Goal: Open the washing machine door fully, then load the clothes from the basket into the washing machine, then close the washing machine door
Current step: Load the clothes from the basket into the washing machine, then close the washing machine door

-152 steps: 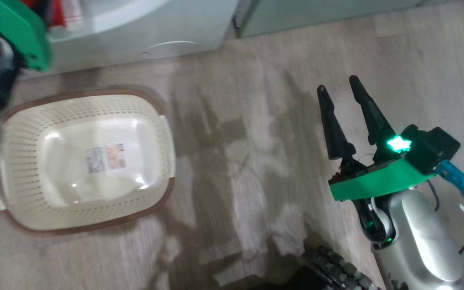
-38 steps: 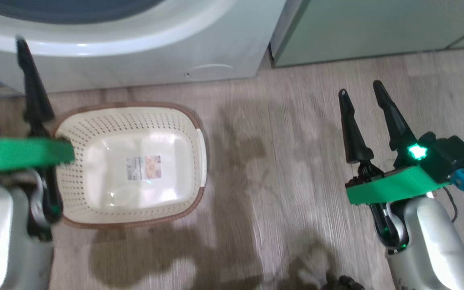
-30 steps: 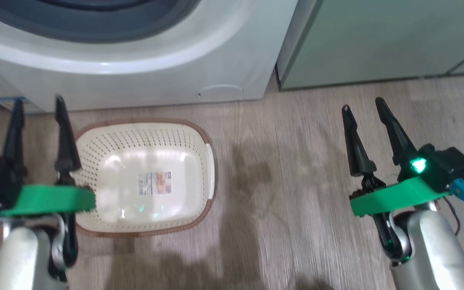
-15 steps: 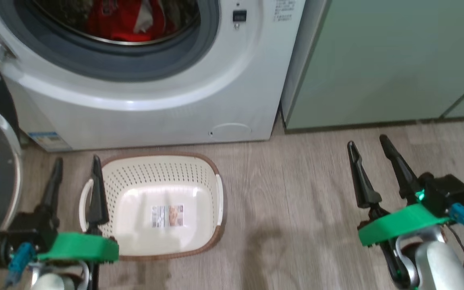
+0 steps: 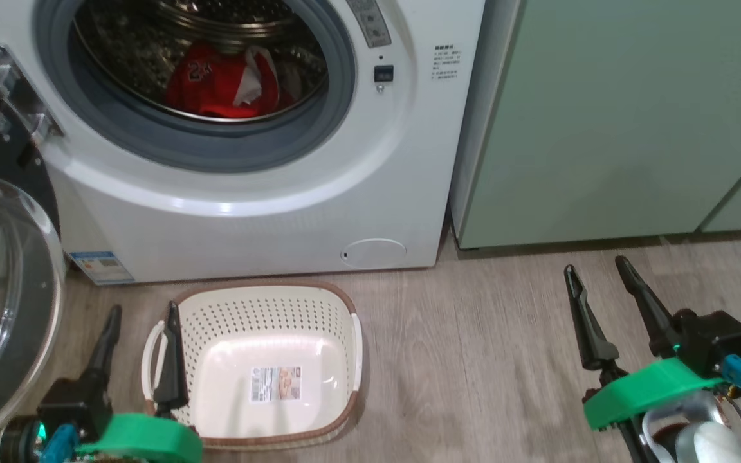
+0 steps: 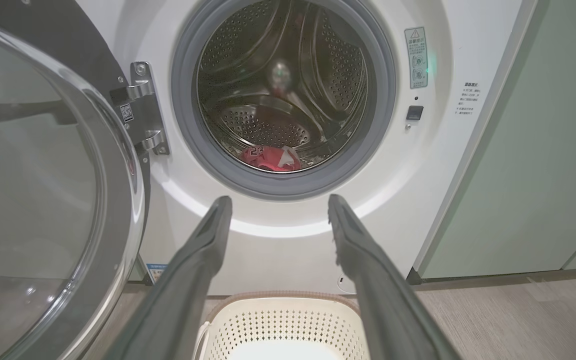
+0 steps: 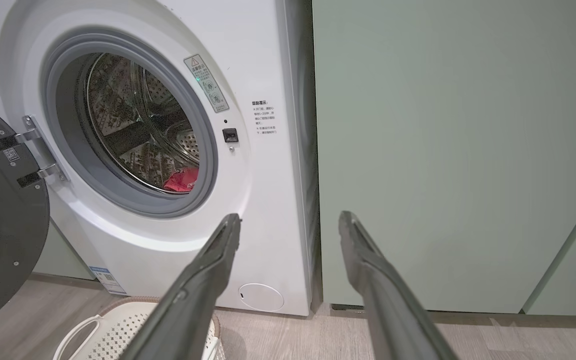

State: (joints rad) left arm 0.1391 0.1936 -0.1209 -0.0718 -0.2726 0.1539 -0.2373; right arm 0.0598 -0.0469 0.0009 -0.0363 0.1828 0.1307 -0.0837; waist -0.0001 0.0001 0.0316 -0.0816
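Left fingers [image 5: 170, 366]: spread wide, nothing held, raised well above the floor [image 5: 473, 360] in front of the machine. Right fingers [image 5: 586, 321]: likewise wide and empty, well apart to the right. Basket: empty, just before the washing machine [image 5: 248, 212]. Clothes [image 5: 216, 87]: in the drum. Washing machine door [image 5: 4, 302]: swung out left. Closing seemed due, best done by pushing the free rim steadily until latched. The basket was nearest that swing; a green cabinet [image 5: 602, 128] stood clear.

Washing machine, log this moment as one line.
door: open | clothes: in drum | basket: empty | left gripper: open, empty | right gripper: open, empty | next: close door
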